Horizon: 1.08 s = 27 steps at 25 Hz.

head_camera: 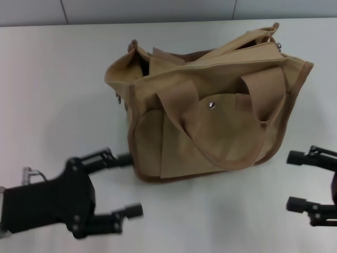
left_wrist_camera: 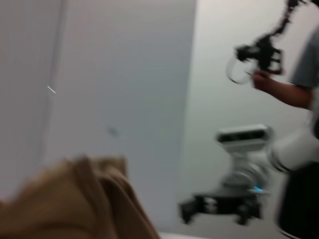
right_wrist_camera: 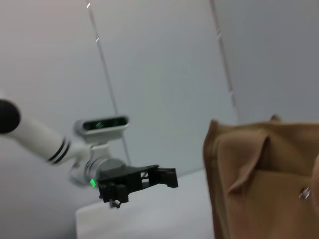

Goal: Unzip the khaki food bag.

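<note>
The khaki food bag (head_camera: 210,110) stands upright near the middle of the white table (head_camera: 47,79), its front pocket with the small metal snap (head_camera: 211,105) facing the robot and one webbing handle (head_camera: 221,132) drooping over that pocket. The top panels are rumpled and folded inward; whether the zipper is shut cannot be made out. The left gripper (head_camera: 126,184) is moving at about 8 o'clock from the bag, its two black fingers spread wide with nothing between them, the farther fingertip just beside the bag's lower left corner. The right gripper (head_camera: 297,181) is moving at about 4 o'clock, just beside the bag's right side, fingers likewise wide apart and empty. In the left wrist view a person's hand (left_wrist_camera: 266,82) grips a handheld controller (left_wrist_camera: 256,57) in the background.
</note>
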{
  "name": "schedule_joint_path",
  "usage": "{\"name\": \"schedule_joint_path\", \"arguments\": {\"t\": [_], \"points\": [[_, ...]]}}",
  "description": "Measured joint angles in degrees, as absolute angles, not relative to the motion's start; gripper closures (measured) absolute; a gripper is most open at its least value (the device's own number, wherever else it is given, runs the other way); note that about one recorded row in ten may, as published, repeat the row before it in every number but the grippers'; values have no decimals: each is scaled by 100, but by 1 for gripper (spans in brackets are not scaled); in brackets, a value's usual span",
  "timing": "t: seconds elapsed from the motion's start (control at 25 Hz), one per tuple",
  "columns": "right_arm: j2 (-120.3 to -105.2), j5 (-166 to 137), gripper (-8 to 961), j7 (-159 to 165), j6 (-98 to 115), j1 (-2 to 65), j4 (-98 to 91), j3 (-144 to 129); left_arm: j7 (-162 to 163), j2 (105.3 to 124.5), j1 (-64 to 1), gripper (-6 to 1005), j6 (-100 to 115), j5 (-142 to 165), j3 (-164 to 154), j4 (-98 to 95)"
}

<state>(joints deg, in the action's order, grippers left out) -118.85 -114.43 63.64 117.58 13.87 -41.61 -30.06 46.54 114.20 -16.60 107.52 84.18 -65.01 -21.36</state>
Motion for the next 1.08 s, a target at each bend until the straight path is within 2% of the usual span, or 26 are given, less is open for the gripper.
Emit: {"name": "schedule_joint_path", "arguments": {"t": [0.2,1.08], "points": [[-11907,-11703,112,6363,11675,1597,-3994,-3041,5039,11593,-1886,187,10591,9020,-6538,-2277],[-11918,-11685,112,6073,11676,1655,-3721,-2986,4994,11649,-1886,186,10532,9017,-6439,-2356]]}}
